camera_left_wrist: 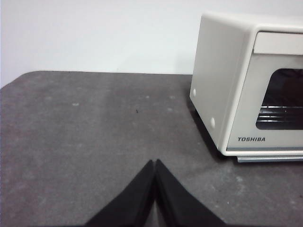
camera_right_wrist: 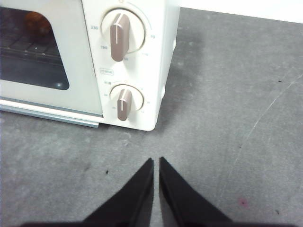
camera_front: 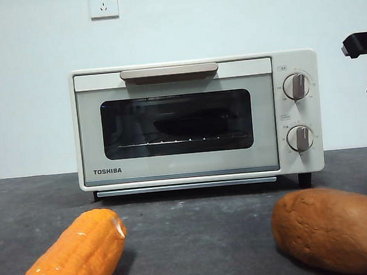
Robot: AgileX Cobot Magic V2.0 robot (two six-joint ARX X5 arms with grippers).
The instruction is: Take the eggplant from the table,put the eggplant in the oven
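Although the oven (camera_front: 198,120) door is closed, a dark elongated shape lies on the rack behind the glass in the front view, which I take to be the eggplant (camera_front: 188,123), so the placing looks done. An orange corn cob (camera_front: 72,260) and a brown sweet potato (camera_front: 336,227) lie on the table (camera_front: 198,233) in front, and a black arm tip shows at the upper right corner. From the left wrist, the left gripper (camera_left_wrist: 155,163) hangs over bare table beside the oven's side wall, jaws pressed together and holding nothing. From the right wrist, the right gripper (camera_right_wrist: 156,161) sits near the two knobs (camera_right_wrist: 121,33), jaws nearly closed and empty. I judge that nothing remains but keeping both arms clear.
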